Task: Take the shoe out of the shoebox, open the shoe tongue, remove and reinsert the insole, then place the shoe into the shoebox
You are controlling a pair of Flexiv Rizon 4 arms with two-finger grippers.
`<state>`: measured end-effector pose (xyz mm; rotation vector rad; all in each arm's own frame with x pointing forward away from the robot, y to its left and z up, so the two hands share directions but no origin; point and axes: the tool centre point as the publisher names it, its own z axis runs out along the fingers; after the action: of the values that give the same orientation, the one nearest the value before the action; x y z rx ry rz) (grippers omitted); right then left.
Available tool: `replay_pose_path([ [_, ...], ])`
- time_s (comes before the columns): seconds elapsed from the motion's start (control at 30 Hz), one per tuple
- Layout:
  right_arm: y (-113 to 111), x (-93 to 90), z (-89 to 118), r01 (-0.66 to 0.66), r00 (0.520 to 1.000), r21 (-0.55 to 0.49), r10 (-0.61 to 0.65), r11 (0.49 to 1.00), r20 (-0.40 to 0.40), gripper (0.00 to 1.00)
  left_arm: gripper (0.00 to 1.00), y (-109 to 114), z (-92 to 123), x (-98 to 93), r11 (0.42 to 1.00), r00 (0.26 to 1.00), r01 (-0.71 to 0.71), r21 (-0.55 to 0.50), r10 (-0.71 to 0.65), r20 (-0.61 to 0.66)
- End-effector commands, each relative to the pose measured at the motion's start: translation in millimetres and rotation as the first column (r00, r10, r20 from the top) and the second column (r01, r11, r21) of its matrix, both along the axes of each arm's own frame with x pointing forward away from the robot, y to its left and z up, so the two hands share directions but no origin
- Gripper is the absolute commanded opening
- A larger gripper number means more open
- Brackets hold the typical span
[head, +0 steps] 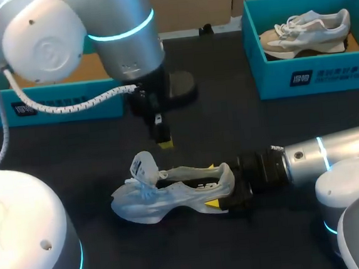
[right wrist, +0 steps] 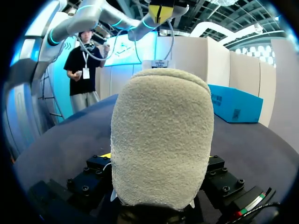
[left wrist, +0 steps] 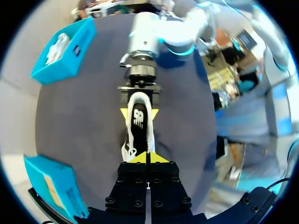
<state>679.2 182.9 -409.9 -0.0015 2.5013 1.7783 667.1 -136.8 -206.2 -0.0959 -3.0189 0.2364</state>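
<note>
While the white shoe lies mid-table on the black table with its toe toward 9 o'clock, the right gripper pinches its heel at the 3 o'clock end, 1 yellow tip on each side. The left gripper hovers near the shoe at 12 o'clock, its 2 fingers pressed together on nothing. At 1 o'clock a blue shoebox holds a beige shoe.

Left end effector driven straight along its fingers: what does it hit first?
Probably the shoe, lace end, just ahead of the left end effector; depth unclear, could be table instead.
</note>
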Motion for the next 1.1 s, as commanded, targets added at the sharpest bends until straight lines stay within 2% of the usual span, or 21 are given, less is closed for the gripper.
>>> replay_pose_path([
  [0.03,0,-0.1,1,0.001,1.000,-0.003,-0.001,1.000,0.000,0.00,0.00,-15,-15,3.1,0.980,0.982,0.190,0.051,-0.190,-0.005],
  [0.1,0,-0.1,1,0.001,1.000,-0.003,-0.001,1.000,0.000,0.00,0.00,-23,-32,2.7,0.975,0.976,0.216,0.058,-0.217,0.006],
  [0.17,0,-0.1,1,0.001,1.000,-0.003,-0.001,1.000,0.000,0.00,0.00,-29,-45,4.0,0.969,0.969,0.246,0.021,-0.245,-0.029],
  [0.23,0,-0.1,1,0.001,1.000,-0.003,-0.001,1.000,0.000,0.00,0.00,-36,-58,2.9,0.969,0.970,0.242,0.043,-0.241,-0.010],
  [0.43,0,-0.1,1,0.001,1.000,-0.003,-0.001,1.000,0.000,0.00,0.00,-50,-86,-2.5,0.962,0.963,0.270,0.027,-0.270,-0.002],
  [0.83,0,-0.1,1,0.001,1.000,-0.003,-0.001,1.000,0.000,0.00,0.00,-50,-86,-2.5,0.962,0.963,0.270,0.027,-0.270,-0.002],
  [1.1,0,-0.1,1,0.001,1.000,-0.003,-0.001,1.000,0.000,0.00,0.00,-65,-125,4.5,0.963,0.963,0.269,-0.003,-0.269,0.011],
])
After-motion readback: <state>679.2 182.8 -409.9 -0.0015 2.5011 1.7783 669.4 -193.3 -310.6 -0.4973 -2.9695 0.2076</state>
